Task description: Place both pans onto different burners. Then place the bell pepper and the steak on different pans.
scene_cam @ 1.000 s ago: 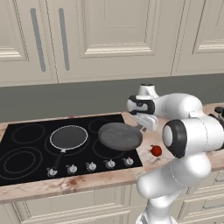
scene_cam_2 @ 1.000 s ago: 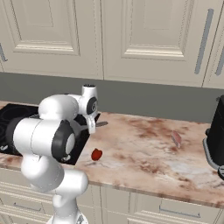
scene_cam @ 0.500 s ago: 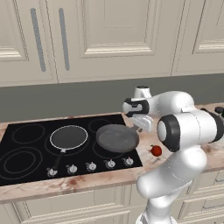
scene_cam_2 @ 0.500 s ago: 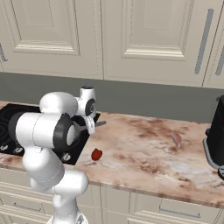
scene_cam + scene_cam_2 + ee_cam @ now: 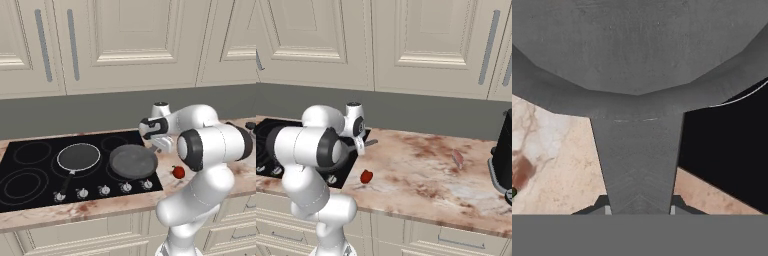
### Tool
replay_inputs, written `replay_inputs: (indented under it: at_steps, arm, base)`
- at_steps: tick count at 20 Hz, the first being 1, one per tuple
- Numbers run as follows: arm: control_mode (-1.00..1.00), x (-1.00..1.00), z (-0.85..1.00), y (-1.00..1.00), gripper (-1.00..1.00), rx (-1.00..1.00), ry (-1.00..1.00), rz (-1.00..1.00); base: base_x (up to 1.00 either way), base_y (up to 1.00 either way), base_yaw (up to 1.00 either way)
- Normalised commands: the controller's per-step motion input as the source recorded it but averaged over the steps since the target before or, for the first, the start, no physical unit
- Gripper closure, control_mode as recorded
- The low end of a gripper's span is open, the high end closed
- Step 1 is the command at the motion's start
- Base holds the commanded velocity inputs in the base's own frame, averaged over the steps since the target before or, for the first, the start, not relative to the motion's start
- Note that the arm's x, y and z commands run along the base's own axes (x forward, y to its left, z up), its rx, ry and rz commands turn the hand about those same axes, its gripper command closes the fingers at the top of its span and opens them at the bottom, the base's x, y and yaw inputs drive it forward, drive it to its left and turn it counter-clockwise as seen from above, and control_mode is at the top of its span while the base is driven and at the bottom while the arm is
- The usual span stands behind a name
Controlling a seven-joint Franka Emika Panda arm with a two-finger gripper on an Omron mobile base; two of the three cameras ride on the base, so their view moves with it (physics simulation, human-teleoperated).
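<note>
Marble counter [image 5: 416, 170] carries the steak [image 5: 457, 158], while up close jaws pinch the grey pan's handle [image 5: 639, 165].

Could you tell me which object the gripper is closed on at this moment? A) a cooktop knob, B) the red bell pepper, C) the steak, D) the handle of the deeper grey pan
D: in the hand view the gripper has its fingertips on either side of the grey pan's handle, while the bell pepper and the steak lie free on the counter.
</note>
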Motion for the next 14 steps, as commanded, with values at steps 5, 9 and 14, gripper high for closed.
replay_inputs:
  at_steps: [5, 9, 14]
  arm:
    - [-1.0, 0.18, 0.0, 0.0, 1.0, 0.0, 0.0, 0.0]
    - [-1.0, 0.22, 0.0, 0.01, 1.0, 0.0, 0.0, 0.0]
    - [-1.0, 0.09, 0.0, 0.18, 1.0, -0.01, 0.0, 0.0]
  base:
    - [0.0, 0.0, 0.0]
    - [0.0, 0.0, 0.0]
    - [0.0, 0.0, 0.0]
